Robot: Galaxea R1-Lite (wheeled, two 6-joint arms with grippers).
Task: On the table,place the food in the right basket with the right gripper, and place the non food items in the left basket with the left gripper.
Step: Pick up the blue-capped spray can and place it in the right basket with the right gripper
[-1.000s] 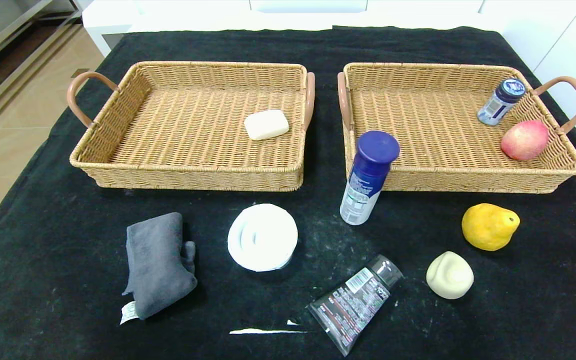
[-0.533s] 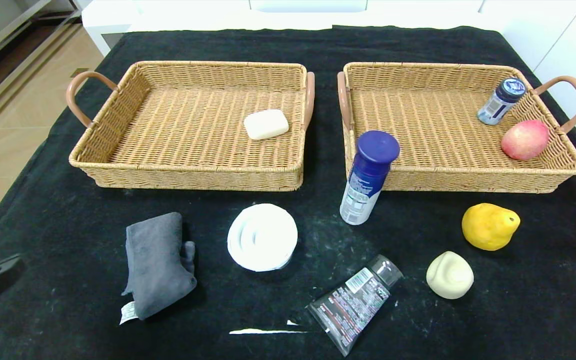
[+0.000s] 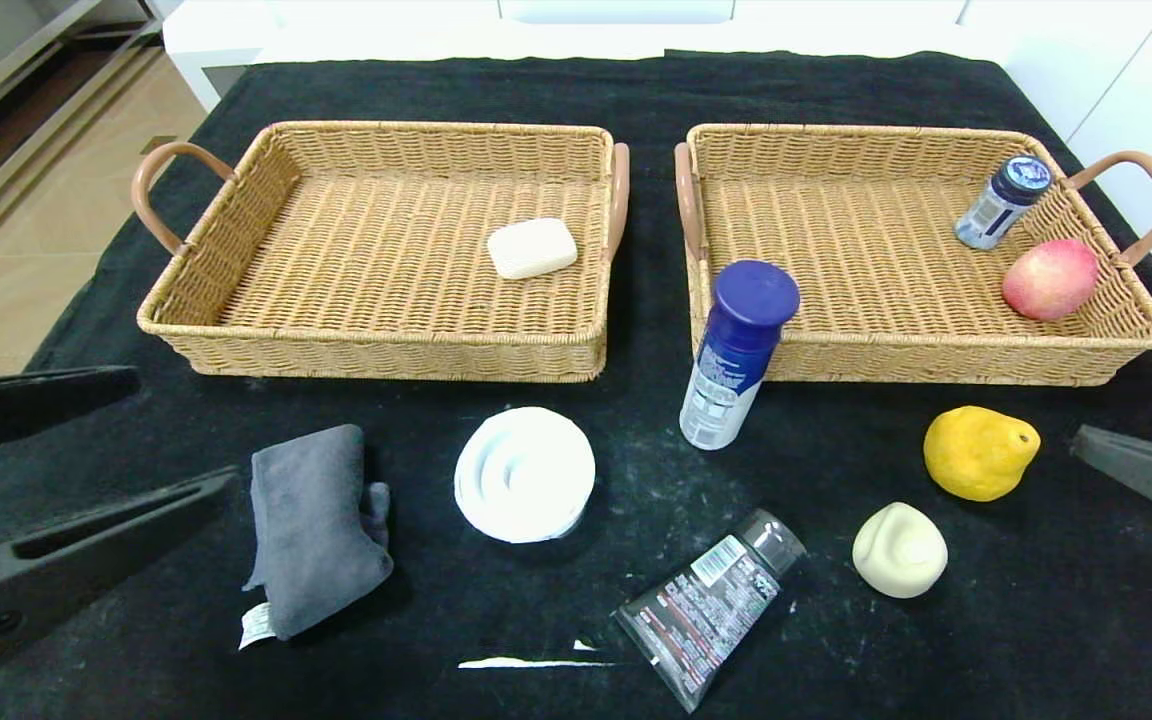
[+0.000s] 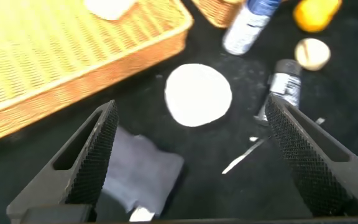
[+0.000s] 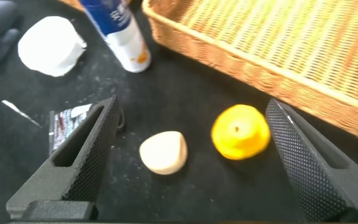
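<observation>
Fingers of left gripper (image 3: 181, 430) stand wide apart and hold nothing, low at left edge of table (image 3: 86, 300), tips just beside the cloth (image 3: 316, 530); in left wrist view the cloth (image 4: 138, 171) lies between the two fingers (image 4: 95, 155). Fingers of right gripper (image 3: 1126, 420) are also spread and empty, coming in from right edge, tips near the pear (image 3: 979, 453) w/o touching; right wrist view shows pear (image 5: 241, 132) and bun (image 5: 163, 152) between the fingers (image 5: 89, 149). Nearest on table: black tube (image 3: 708, 605) lying flat, cap pointing away, and a thin white strip (image 3: 536, 661) beside its bottom end. Next, bun (image 3: 899, 550) to right of tube, close below the pear, and white roll (image 3: 525, 474) lying flat between cloth and bottle. Bottle (image 3: 734, 358) w/ blue cap stands upright just in front of right basket (image 3: 916, 350), near its left corner. Farther, left basket (image 3: 376, 350) holds one soap bar (image 3: 532, 248) near its right side. Right basket holds a red apple (image 3: 1049, 279) and a small jar (image 3: 1002, 202) w/ dark lid, both at its right end, jar behind apple. Baskets sit side by side, handles (image 3: 620, 200) almost meeting in middle.
</observation>
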